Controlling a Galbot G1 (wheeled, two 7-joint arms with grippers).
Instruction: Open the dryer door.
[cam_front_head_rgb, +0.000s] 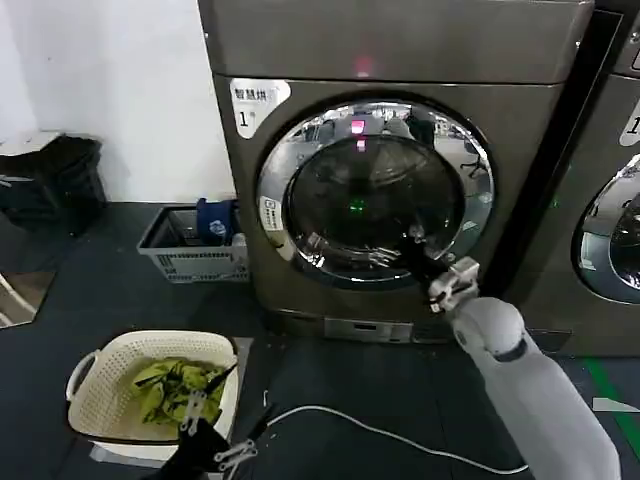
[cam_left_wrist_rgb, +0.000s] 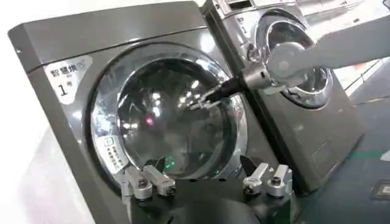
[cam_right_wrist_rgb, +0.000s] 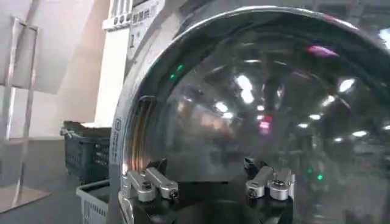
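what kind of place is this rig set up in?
Likely a laundry room or laundromat-style setup: the numbered bronze-grey dryer with the dryer door shut, a second similar machine beside it, and a white laundry basket of clothes on the floor. The right gripper is at the door.

Bronze-grey dryer (cam_left_wrist_rgb: 73, 45), front-loading, with white "1" sticker (cam_left_wrist_rgb: 66, 74) at the upper corner; dryer door (cam_left_wrist_rgb: 113, 91) round, wide chrome rim, dark tinted glass, lying flush against the machine front. Right gripper (cam_left_wrist_rgb: 207, 97), dark-fingered on a white-grey arm (cam_left_wrist_rgb: 323, 52), held in front of the lower part of the door's dark glass. Left gripper (cam_left_wrist_rgb: 207, 176) in the foreground, fingers spread wide apart, well clear of the door.
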